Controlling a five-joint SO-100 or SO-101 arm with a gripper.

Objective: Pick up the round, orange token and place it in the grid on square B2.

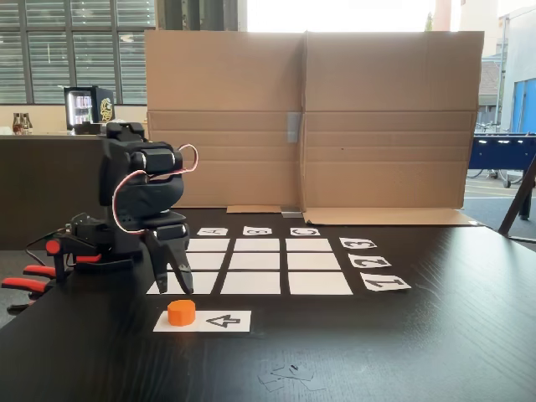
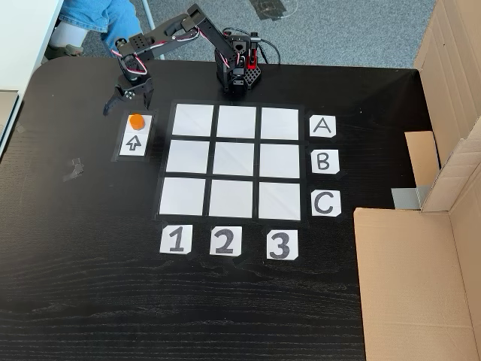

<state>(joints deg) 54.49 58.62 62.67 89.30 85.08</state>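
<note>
Token (image 1: 181,311) sits on the arrow strip (image 1: 219,322), beside the grid (image 2: 233,162); the gripper (image 1: 173,287) hovers above it, jaws spread and empty.

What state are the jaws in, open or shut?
Open: the gripper hangs above the token with jaws spread, holding nothing.

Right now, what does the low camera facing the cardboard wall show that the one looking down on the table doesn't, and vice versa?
A fixed view adds a small lit fridge in the background. A fixed view adds a person's jeans past the table. Both fixed views share the open hand near the orange token on the arrow strip, beside the grid.
</note>
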